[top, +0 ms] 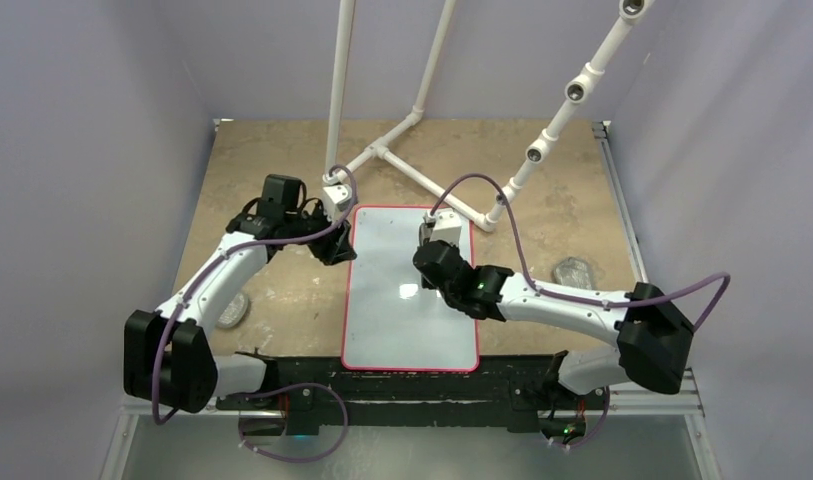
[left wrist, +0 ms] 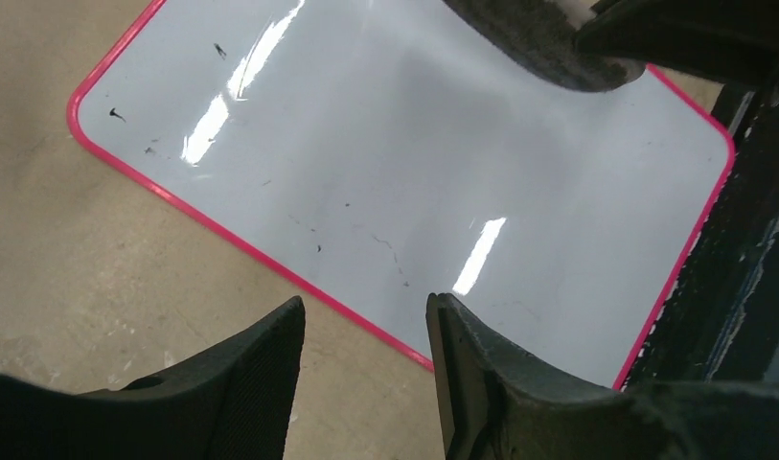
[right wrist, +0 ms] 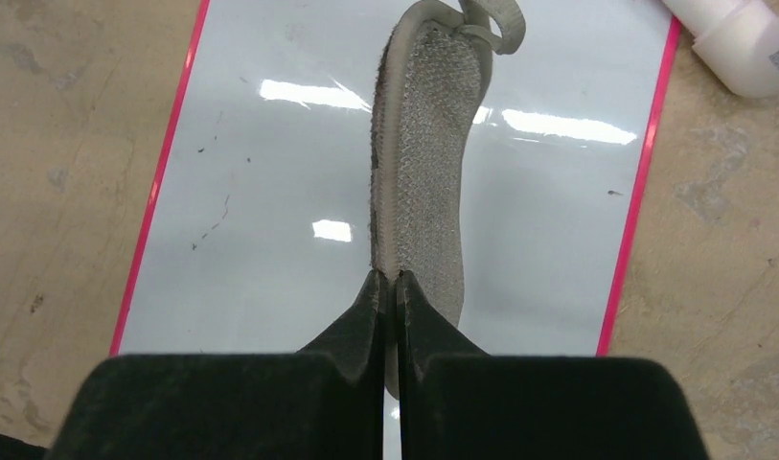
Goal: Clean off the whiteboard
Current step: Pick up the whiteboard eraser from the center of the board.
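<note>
Whiteboard (top: pixel 402 320) is being held up flat by the brown table (top: pixel 272 160), between the two arms. A grey mesh pad (right wrist: pixel 428 144) is being pinched tight in the jaws of the right gripper (right wrist: pixel 387 278), over the board's far half. The left gripper (left wrist: pixel 364 302) is being held with jaws about half open, just beside the board's left edge. A few tiny black marks (right wrist: pixel 213 216) are being shown there.

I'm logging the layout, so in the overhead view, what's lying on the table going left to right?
left grey pad → whiteboard → right grey pad
</note>
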You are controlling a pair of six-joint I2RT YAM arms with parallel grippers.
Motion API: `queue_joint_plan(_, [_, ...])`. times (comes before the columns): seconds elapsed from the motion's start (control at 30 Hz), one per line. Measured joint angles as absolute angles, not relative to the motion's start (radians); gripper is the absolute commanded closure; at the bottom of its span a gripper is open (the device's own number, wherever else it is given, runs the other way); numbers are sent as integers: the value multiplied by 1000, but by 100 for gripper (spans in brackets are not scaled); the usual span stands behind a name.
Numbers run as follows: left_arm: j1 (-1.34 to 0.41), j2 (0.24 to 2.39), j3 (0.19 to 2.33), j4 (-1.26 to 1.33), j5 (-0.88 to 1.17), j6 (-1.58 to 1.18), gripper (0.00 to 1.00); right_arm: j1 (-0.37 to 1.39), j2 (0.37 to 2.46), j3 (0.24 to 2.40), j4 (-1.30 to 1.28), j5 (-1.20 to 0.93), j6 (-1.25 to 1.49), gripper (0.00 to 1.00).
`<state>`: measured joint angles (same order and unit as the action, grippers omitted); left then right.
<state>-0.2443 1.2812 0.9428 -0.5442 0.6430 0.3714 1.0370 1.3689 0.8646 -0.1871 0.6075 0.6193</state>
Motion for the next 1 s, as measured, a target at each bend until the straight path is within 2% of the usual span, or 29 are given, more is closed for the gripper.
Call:
queue_joint_plan(0.03, [-244, 1286, 943, -530, 660, 347, 48, 1042, 1372, 857, -177, 611, 621, 100])
queue_joint_plan(0.07, [-244, 1291, 943, -522, 673, 327, 33, 1051, 1378, 851, -168, 613, 622, 100])
queue_joint_plan(0.1, [-244, 1297, 943, -508, 693, 303, 26, 1066, 1388, 847, -159, 617, 625, 100])
queue_joint_plan(0.17, [-244, 1310, 943, -485, 736, 266, 19, 1104, 1409, 846, -139, 627, 631, 100])
queue_joint_plan(0.33, [-244, 1348, 943, -447, 818, 182, 9, 1208, 1505, 905, -115, 697, 671, 100])
queue_joint_plan(0.57, [-244, 1381, 931, -403, 855, 91, 3, 1295, 1704, 1120, -167, 823, 776, 100])
queue_joint_plan(0.67, [-244, 1381, 923, -400, 864, 85, 5, 1307, 1749, 1174, -209, 859, 826, 100])
queue_joint_plan(0.87, [-244, 1386, 896, -402, 864, 86, 21, 1309, 1763, 1239, -245, 897, 848, 100])
queue_joint_plan(0.93, [-242, 1395, 896, -397, 863, 88, 29, 1311, 1772, 1270, -257, 900, 849, 100])
queue_joint_plan(1.0, [-242, 1403, 896, -398, 863, 90, 42, 1316, 1787, 1297, -261, 900, 849, 100])
